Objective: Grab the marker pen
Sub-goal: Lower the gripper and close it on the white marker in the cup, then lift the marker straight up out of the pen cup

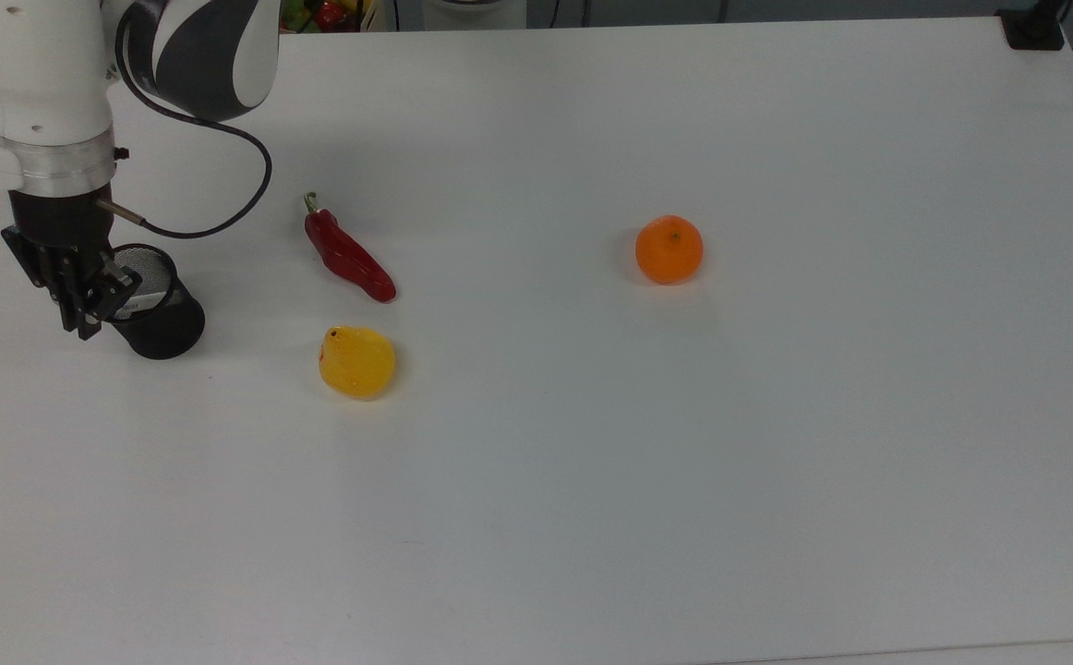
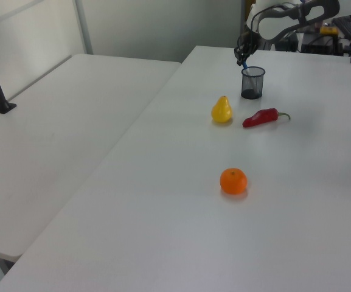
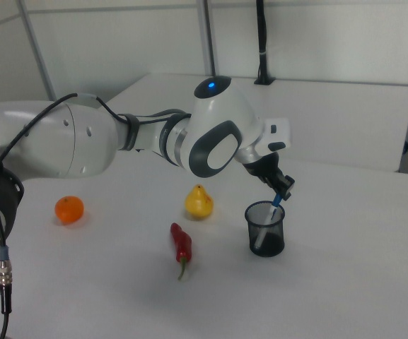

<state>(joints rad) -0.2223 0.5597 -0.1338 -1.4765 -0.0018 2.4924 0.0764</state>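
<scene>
The marker pen (image 3: 276, 202) stands tilted in a black mesh cup (image 3: 266, 229), with its blue cap sticking out above the rim and its white barrel showing through the mesh. My gripper (image 3: 283, 186) hangs over the cup's edge, shut on the top of the blue cap. In the top view the gripper (image 1: 84, 300) sits at the left rim of the cup (image 1: 162, 323) and covers the cap. In the left view the blue cap (image 2: 244, 62) pokes up from the cup (image 2: 252, 83) just under the gripper (image 2: 241, 53).
A red chilli (image 1: 349, 258) and a yellow pear (image 1: 356, 362) lie to the top view's right of the cup. An orange (image 1: 669, 249) sits further right. The white table (image 1: 684, 480) stretches bare beyond them. A black cable loops from the arm above the cup.
</scene>
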